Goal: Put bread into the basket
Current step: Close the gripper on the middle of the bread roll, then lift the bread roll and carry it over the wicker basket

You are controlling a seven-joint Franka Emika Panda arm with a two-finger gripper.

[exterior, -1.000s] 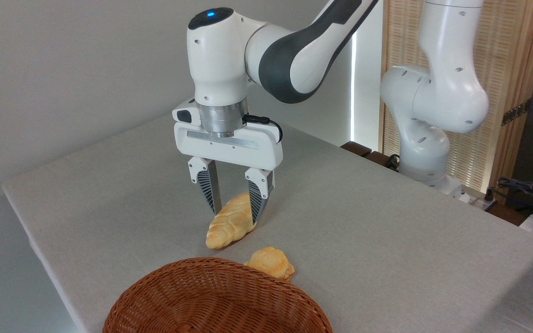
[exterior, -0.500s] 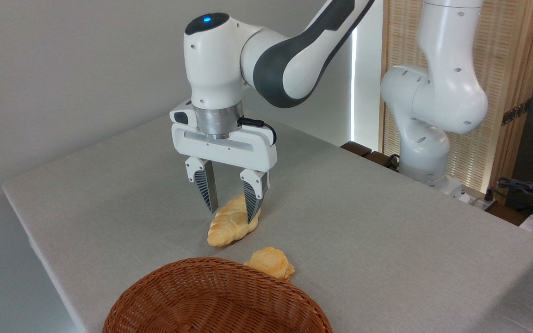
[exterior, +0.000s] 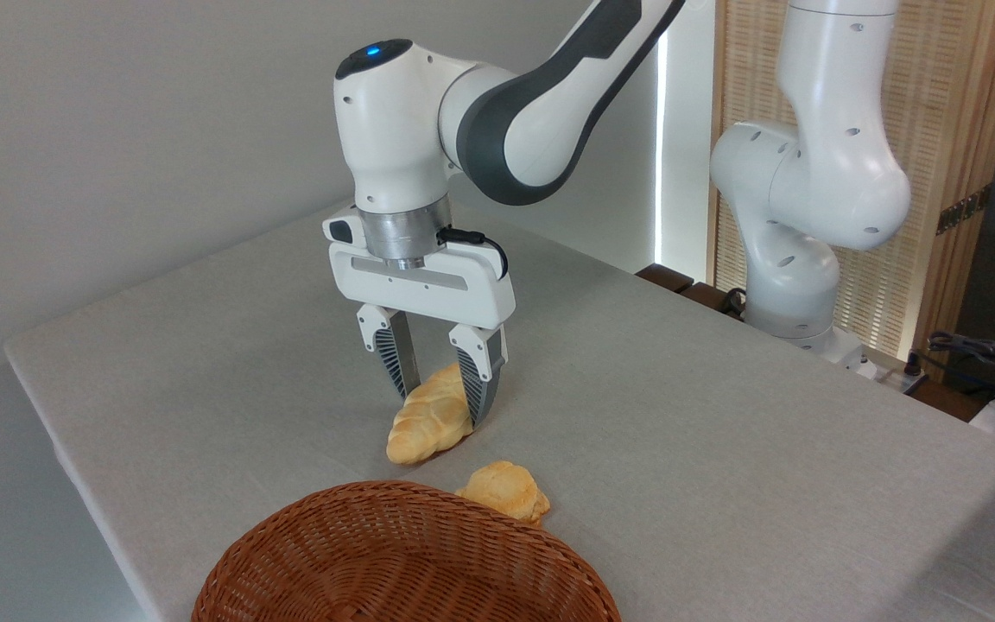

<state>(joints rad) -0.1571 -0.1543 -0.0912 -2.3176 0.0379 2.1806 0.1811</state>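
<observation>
The basket (exterior: 402,561) is open from above, with nothing across its mouth. A small roll (exterior: 504,491) lies against its far rim, between it and the bread (exterior: 428,419). Bare surface (exterior: 161,363) spreads left, behind and right of the loaf. The arm's base (exterior: 795,294) stands well off at the far right edge.
</observation>
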